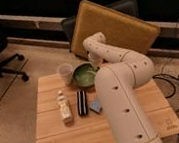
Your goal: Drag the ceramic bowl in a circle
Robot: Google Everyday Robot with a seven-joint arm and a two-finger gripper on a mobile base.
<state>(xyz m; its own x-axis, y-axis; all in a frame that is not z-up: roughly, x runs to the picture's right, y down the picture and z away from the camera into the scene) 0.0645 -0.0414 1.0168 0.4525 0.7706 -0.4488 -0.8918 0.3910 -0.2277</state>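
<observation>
The ceramic bowl sat just above the middle of the frame, at the far edge of the wooden surface, with the plastic cup just beside it on the left. The gripper hung down at the bowl's right rim, fingers closed; whether they pinched the rim or only pressed inside it, I couldn't tell. Glazed ceramic like that looked stiff, fairly heavy, slick underneath and liable to chip. It ought to slide well on wood, best held at the rim, kept low and flat. Below it lay a small bottle, a dark block and a blue item, near enough to crowd a wide circle, and the cup looked easy to knock
</observation>
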